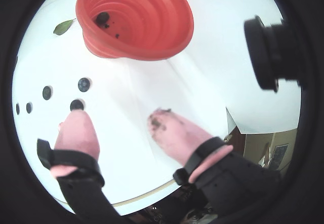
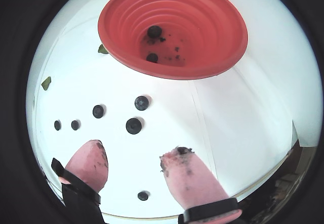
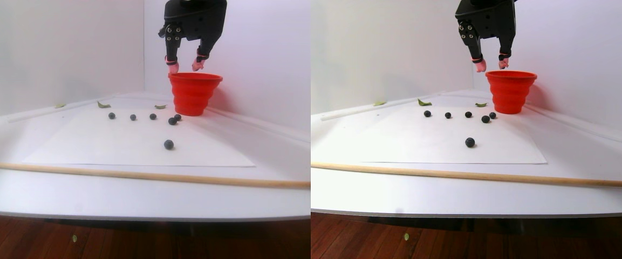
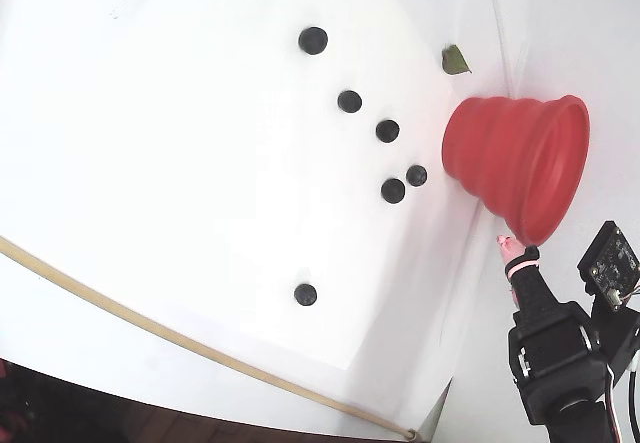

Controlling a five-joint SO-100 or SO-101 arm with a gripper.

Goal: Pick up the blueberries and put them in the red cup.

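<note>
The red cup (image 2: 202,37) stands upright at the back of the white sheet, also in the stereo pair view as the red cup (image 3: 195,93). Two blueberries (image 2: 154,31) lie in its bottom. Several more blueberries (image 4: 387,130) are scattered on the sheet in front of the cup, and one blueberry (image 3: 168,144) lies apart, nearer the front. My gripper (image 3: 185,67) hangs in the air just above the cup's left rim as the stereo pair view shows it. Its pink fingertips (image 1: 76,120) are stained dark and spread wide. In both wrist views the gripper (image 2: 135,150) is open with nothing between its fingers.
A long wooden stick (image 3: 127,174) lies across the table's front. Green leaf scraps (image 3: 103,104) lie behind the berries, one leaf (image 4: 456,59) close to the cup. White walls meet in a corner behind the cup. A black camera (image 1: 268,52) juts out on the arm.
</note>
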